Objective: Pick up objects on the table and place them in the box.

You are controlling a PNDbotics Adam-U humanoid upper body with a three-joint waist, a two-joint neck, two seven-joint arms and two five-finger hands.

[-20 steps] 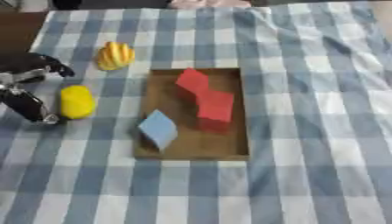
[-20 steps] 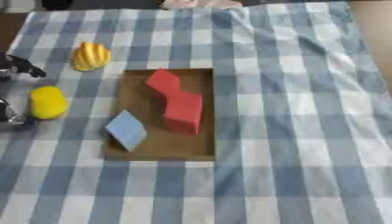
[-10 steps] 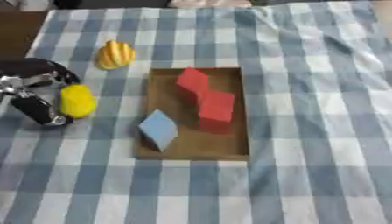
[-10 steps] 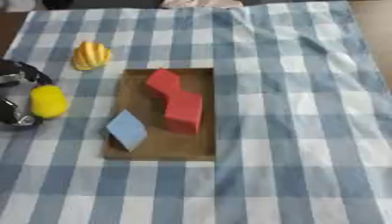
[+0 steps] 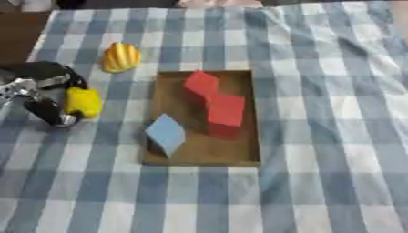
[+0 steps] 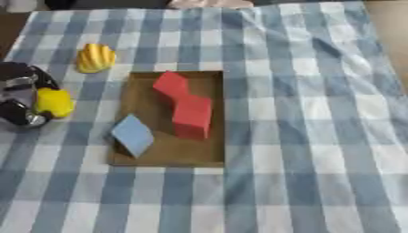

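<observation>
On the bench (image 5: 334, 136), left eye view: a blue-and-white checked cloth (image 5: 318, 68) is covering the surface.
- Box (image 5: 239, 157): a shallow brown tray, lying flat at the middle of the cloth.
- Red blocks (image 5: 215, 104): two touching cubes, sitting inside the box along its right half.
- Light blue block (image 5: 165, 133): standing tilted on a corner in the near-left part of the box.
- Ridged yellow object (image 5: 121, 57): lying on the cloth beyond the box's far-left corner, apart from it.
- Smooth yellow object (image 5: 84, 102): lying on the cloth left of the box, apart from it.
- Left hand (image 5: 36, 88): coming in from the left edge, black with silver parts. Its fingers (image 5: 48, 111) are curling around the smooth yellow object, one dark part arching over its far side and another touching its near-left side; whether the object is lifting off the cloth cannot be told.

From the right eye view:
- Same layout, shifted leftward. The left hand (image 6: 20, 98) is showing only partly at the left edge, with the smooth yellow object (image 6: 54, 102) sitting against its curled fingers.
- Box (image 6: 203, 157), with all three blocks inside, is lying just right of the hand and not touching it.
- Right hand: showing in neither view.
</observation>
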